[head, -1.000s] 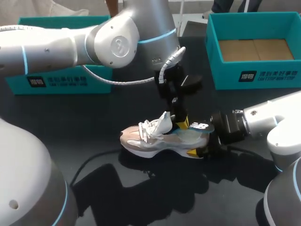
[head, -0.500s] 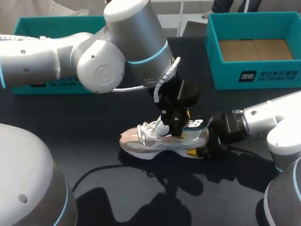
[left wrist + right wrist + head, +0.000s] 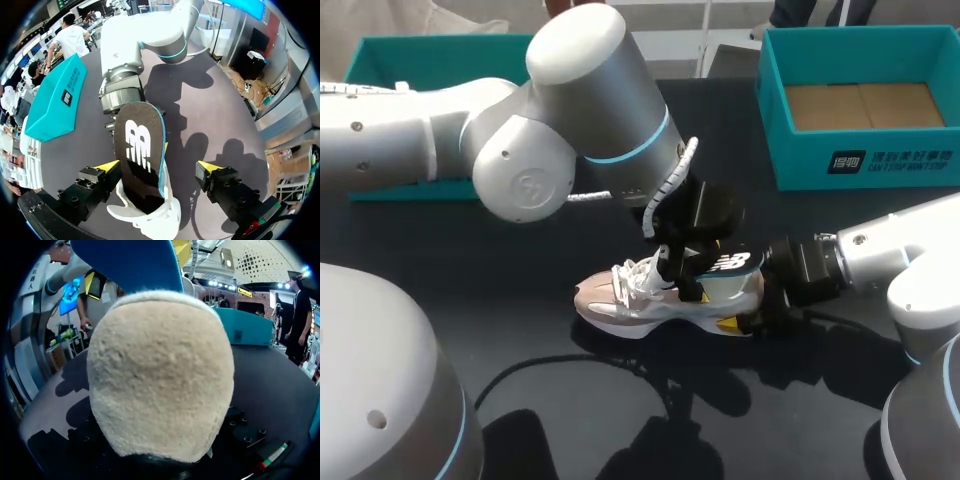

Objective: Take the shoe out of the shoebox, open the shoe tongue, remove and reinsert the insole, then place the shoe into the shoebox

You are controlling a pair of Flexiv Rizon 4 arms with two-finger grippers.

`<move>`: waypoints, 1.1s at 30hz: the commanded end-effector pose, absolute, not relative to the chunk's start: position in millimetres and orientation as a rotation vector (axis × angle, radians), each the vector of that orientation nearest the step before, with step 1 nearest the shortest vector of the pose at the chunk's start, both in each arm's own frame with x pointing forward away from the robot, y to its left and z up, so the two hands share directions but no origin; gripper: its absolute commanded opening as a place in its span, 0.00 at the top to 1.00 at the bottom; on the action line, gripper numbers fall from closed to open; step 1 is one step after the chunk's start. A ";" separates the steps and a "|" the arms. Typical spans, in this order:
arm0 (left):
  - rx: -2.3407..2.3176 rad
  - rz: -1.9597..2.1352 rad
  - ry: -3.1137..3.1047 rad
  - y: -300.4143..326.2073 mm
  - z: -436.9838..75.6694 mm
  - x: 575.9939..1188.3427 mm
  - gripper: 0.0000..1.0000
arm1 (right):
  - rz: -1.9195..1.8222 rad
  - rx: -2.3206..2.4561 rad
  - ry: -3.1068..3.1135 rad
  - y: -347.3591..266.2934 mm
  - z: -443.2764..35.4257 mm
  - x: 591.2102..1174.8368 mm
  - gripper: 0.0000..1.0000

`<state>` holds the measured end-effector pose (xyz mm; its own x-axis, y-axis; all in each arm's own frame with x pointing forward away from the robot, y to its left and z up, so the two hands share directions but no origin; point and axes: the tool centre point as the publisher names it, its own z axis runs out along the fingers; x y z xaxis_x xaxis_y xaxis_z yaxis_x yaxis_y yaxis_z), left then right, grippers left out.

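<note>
Shoe [image 3: 650,300] upright on its sole on the dark tabletop [image 3: 570,400], toe to my left, heel to my right. Upper is pinkish-beige with a white midsole. White laces and tongue [image 3: 150,215] are bunched up at the throat. The heel is fuzzy beige suede and fills the right wrist view.

Insole [image 3: 139,150]: black top with a white logo, teal-blue edge and underside. Its front end sits down in the shoe's opening just behind the tongue; its heel end is tilted up, out over the collar.

Left gripper [image 3: 157,166] hangs over the shoe's opening. Its yellow-tipped fingers [image 3: 107,165] are spread, one on each side of the insole, and not pinching it.

Right gripper [image 3: 748,312] is low at the tabletop, right at the shoe's heel. Whether it is clamped on the heel I cannot tell.

Open shoebox [image 3: 775,110], teal with a brown cardboard floor, stands at the far right, well apart from the shoe. Second teal box [image 3: 420,50] is at the far left, partly behind my left arm.
</note>
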<state>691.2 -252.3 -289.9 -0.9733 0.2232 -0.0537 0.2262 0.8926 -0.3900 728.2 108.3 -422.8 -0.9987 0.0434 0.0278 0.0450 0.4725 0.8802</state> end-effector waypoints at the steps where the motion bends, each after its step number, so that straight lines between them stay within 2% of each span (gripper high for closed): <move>1: 0.363 -0.631 3.048 -252.3 -290.8 691.3 0.00 | -1.606 -0.082 -2.698 109.8 -422.8 727.9 1.00; 33: 0.310 -0.578 2.867 -264.1 -293.4 697.0 0.00 | -1.606 -0.082 -2.698 109.8 -422.8 727.9 1.00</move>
